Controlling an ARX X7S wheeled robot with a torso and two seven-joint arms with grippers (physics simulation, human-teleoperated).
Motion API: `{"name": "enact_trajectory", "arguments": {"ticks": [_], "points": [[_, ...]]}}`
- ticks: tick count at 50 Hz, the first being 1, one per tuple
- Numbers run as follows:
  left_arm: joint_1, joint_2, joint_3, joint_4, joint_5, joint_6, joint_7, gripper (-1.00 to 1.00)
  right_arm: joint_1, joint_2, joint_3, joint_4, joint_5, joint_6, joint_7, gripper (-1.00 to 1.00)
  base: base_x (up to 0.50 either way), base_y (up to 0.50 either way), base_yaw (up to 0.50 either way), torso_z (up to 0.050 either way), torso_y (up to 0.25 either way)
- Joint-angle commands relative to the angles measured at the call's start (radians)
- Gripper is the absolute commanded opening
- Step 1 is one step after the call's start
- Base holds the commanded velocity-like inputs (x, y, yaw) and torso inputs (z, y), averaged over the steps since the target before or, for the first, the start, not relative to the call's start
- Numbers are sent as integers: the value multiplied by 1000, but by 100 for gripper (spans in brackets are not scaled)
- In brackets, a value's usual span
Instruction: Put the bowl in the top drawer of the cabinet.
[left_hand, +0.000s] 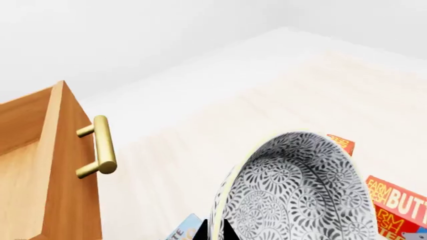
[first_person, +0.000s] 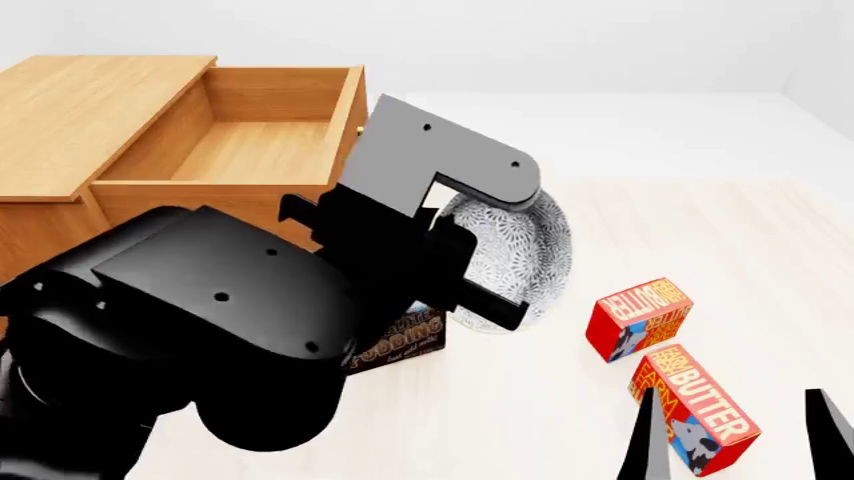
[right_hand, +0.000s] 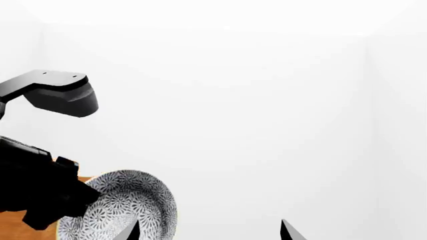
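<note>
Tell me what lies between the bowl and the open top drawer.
Nothing stands between them. In the left wrist view, only bare pale floor separates the bowl from the top drawer and its brass handle. The head view hides that gap behind the left arm.

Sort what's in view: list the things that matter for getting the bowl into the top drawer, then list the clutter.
For the job: bowl, held by the left gripper; top drawer, already pulled open; cabinet.

Clutter: pudding box; two butter boxes on the floor.
</note>
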Motion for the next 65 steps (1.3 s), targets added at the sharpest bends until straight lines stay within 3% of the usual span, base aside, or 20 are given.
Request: {"name": "enact_trajectory", "arguments": {"ticks": [1,16,32,50,65], "points": [[-123,9,-37,-13,-33,35,-43,-100,-3,0,-1,0,0,-4,-1,100,0,0,0,0,0],[-262,-19,-83,-77,-13,54,-26,-100,-14,-5,-2,0,-5,-17,-10,100,0,0,0,0,1],[-368,-107,-135,-186,173,54,99,-100,-13,-17,-4,0,-17,-18,-26,100,0,0,0,0,0],[-321,-204,-140,-330,384,129,225,-100,-10,-18,-13,0,-25,-12,-26,100,0,0,0,0,1],[-276,-197,-11,-480,629,196,323,-100,-6,-19,-16,0,-32,-3,-24,100,0,0,0,0,1]]}}
